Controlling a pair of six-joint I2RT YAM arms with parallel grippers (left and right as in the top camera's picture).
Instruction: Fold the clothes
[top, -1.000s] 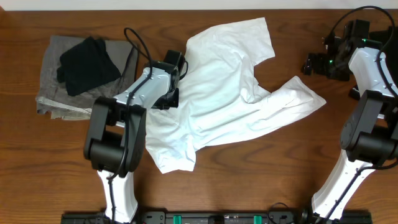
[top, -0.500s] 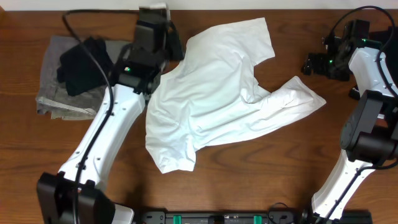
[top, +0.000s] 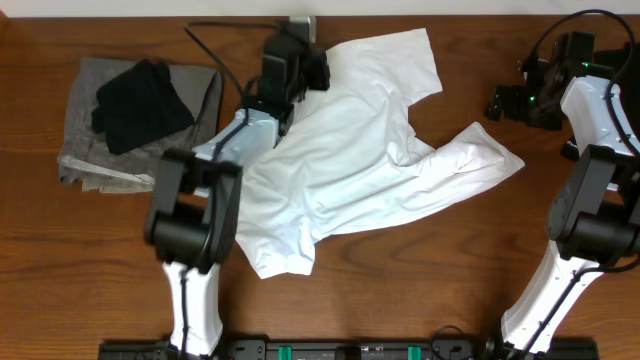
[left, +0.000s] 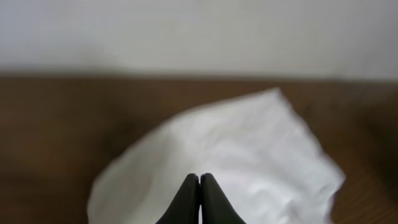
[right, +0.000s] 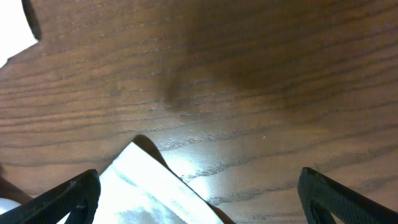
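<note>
From the left wrist: left gripper (left: 199, 182) closed, fingertips pressed flat together with nothing visible between them, poised over the blurred white T-shirt (left: 249, 155); brown wooden table (left: 50, 130) at 9 o'clock, pale backdrop (left: 199, 31) at 12. From the right wrist: right gripper (right: 199, 177) spread wide, one dark finger at 8 o'clock and the other at 4, gripping nothing; a pointed white corner of cloth low between them at 7 o'clock, bare wood above. From overhead: T-shirt crumpled across the middle of the table, running from 12 o'clock down to 7, one sleeve pointing toward 3; left gripper at its 11 o'clock edge, by the far rim of the table; right gripper at 2 o'clock, near the tip of that sleeve; gray cloth (top: 85, 150) at 10 o'clock, black garment (top: 140, 105) lying on top of it.
</note>
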